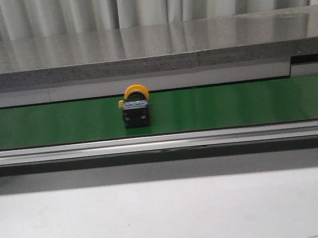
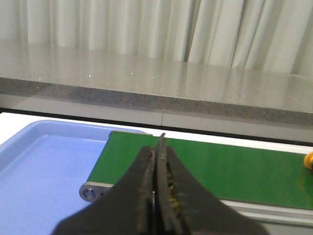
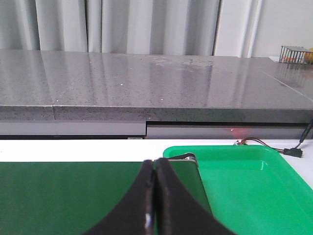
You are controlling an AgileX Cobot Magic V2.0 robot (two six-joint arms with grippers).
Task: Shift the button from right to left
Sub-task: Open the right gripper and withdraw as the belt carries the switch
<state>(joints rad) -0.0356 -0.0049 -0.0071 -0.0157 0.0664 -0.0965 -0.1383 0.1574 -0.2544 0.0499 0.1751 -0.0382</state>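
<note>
Button (image 1: 135, 106) sitting alone mid-way along the green conveyor belt (image 1: 248, 103), yellow cap toward the grey counter (image 1: 151, 47), left gripper (image 2: 157, 147) pressed closed and empty above the belt end beside a blue tray (image 2: 39, 161), right gripper (image 3: 154, 169) likewise closed, empty, beside a green tray (image 3: 244, 181)

The front camera looks level and forward across the green belt (image 1: 231, 104) toward the grey counter (image 1: 151, 46) behind it. Each wrist camera sits low and close over one end of that belt, facing the same counter: blue tray (image 2: 39, 166) end, green tray (image 3: 244, 181) end.
</note>
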